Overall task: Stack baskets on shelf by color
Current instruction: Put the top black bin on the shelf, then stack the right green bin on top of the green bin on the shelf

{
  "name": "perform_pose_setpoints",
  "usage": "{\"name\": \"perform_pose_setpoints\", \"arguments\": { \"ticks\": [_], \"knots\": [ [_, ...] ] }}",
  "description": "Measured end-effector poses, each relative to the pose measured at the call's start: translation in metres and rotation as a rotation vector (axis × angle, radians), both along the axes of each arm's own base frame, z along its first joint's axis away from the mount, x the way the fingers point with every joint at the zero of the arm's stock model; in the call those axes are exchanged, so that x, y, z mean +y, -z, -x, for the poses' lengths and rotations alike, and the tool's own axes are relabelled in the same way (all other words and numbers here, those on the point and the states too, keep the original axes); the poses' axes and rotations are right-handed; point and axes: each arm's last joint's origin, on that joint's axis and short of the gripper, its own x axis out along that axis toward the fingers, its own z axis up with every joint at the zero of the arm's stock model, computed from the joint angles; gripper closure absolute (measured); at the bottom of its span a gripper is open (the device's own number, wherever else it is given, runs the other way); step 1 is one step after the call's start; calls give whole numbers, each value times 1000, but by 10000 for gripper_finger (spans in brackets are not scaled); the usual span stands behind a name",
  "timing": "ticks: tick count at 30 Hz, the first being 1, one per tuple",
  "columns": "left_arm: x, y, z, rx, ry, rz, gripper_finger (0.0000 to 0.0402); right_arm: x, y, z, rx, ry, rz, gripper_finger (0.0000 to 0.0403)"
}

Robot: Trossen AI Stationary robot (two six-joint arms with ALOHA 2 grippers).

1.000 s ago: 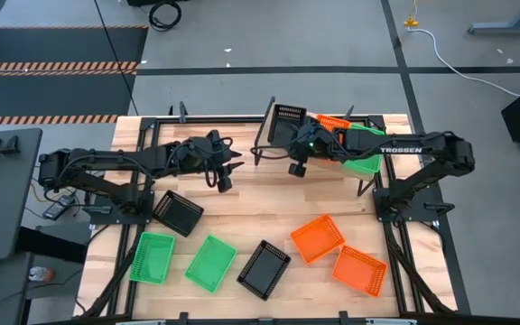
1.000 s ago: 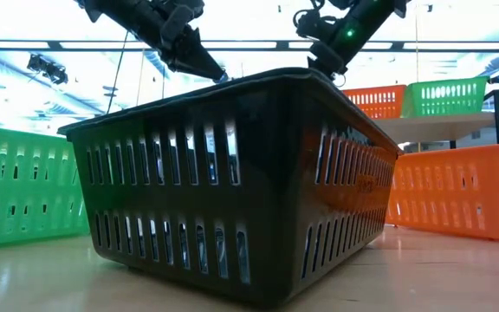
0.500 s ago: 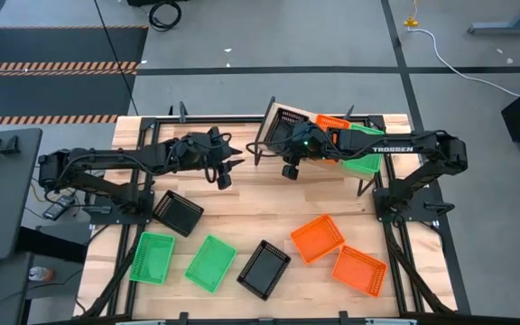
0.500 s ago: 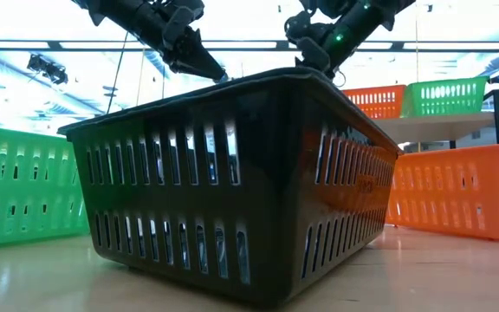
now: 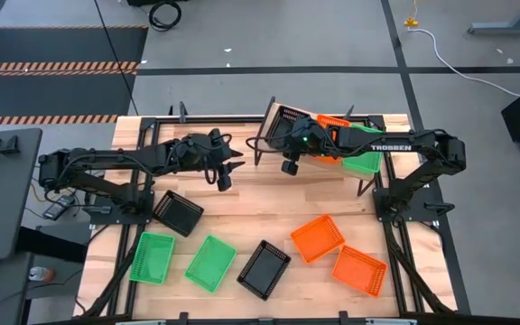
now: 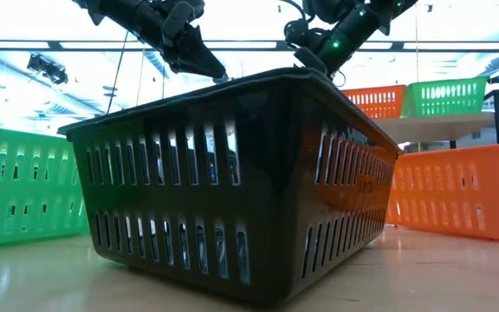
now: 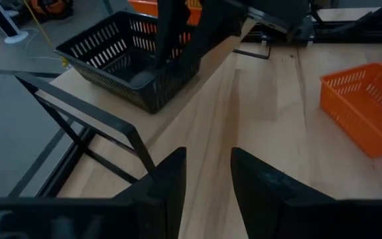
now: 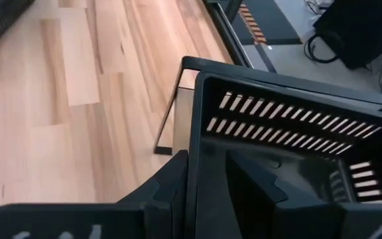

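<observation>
The shelf [image 5: 266, 120] stands at the table's far middle, and it also shows in the left wrist view [image 7: 197, 73]. A black basket [image 5: 287, 120] sits on its left end, with its bottom on the plank [image 7: 121, 63]. An orange basket [image 5: 333, 122] and a green basket [image 5: 366, 155] sit farther right on the shelf. My right gripper [image 5: 289, 155] is shut on the black basket [image 8: 290, 133]. My left gripper [image 5: 224, 173] hovers open and empty left of the shelf, above the table [image 7: 207, 179]. My right gripper holds the black basket by its near side wall [image 8: 201, 166], close to a corner. One finger [image 8: 257, 186] is inside the basket and one finger [image 8: 168, 192] is outside. The fingers come from the table's near right, slanting down. The basket's bottom rests on the shelf's left end.
Six baskets lie loose on the near half of the table: black [image 5: 177, 213], green [image 5: 152, 256], green [image 5: 211, 263], black [image 5: 264, 268], orange [image 5: 318, 237] and orange [image 5: 359, 270]. Bare tabletop lies between them and the shelf.
My right gripper has gone a little toward the table's left edge, still shut on the black basket. The basket has turned with it into line with the shelf.
</observation>
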Motion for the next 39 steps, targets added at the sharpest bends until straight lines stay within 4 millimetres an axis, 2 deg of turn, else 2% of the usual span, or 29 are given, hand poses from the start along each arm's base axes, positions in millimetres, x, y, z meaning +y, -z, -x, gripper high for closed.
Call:
{"name": "perform_pose_setpoints", "arguments": {
  "ticks": [9, 15, 19, 21, 28, 33, 39],
  "knots": [
    [0, 4, 2, 56, 20, -36, 276, 12, -6, 0, 16, -30, 73, 296],
    [0, 12, 7, 160, 19, -16, 276, 30, -44, 6, -95, -64, 118, 296],
    [-7, 18, 10, 212, 12, 41, 276, 46, -67, 13, -173, -92, 103, 296],
    [-14, 21, 11, 245, 23, 64, 276, 57, -73, 17, -196, -120, 81, 296],
    [-46, 33, 19, 410, 105, 119, 276, 100, -59, 19, -112, -205, -80, 296],
    [-70, 33, 20, 385, 112, 211, 276, 133, -45, 12, -81, -297, -104, 296],
    [-111, 24, 16, 262, 273, 209, 276, 163, -32, 3, -74, -360, -127, 286]
  ]
}}
